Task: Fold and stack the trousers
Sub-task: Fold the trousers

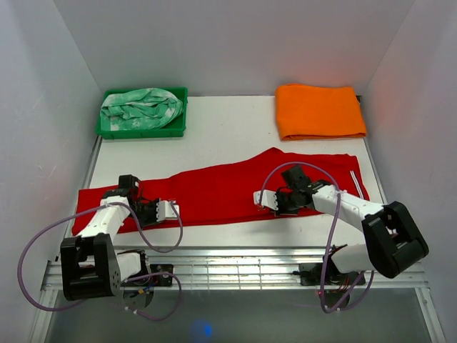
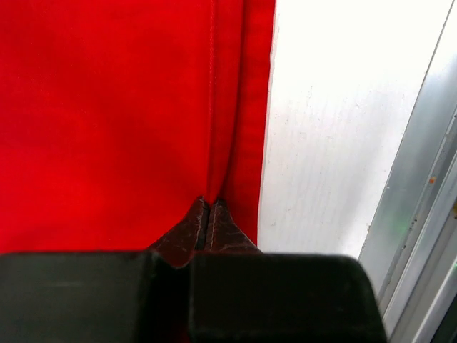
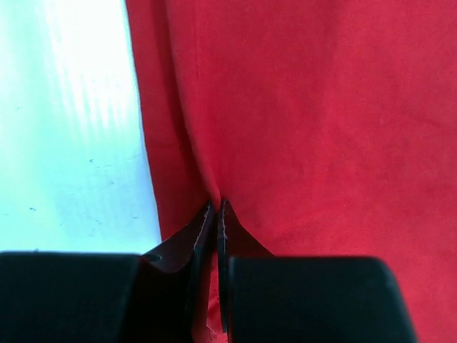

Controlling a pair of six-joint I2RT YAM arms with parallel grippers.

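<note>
The red trousers (image 1: pixel 228 187) lie spread flat across the white table (image 1: pixel 228 132), running from the near left to the right. My left gripper (image 1: pixel 173 209) rests low on their near edge, left of the middle. In the left wrist view the left gripper (image 2: pixel 207 202) is shut, and a raised crease of the red cloth (image 2: pixel 107 107) runs out from its tips. My right gripper (image 1: pixel 258 199) sits on the near edge further right. The right wrist view shows the right gripper (image 3: pixel 216 206) shut with red cloth (image 3: pixel 321 107) pinched between the fingers.
A green tray (image 1: pixel 107 131) holding mint green and white patterned cloth (image 1: pixel 143 107) stands at the back left. Folded orange cloth (image 1: pixel 319 111) lies at the back right. A metal rail (image 1: pixel 235 264) runs along the near edge. White walls enclose three sides.
</note>
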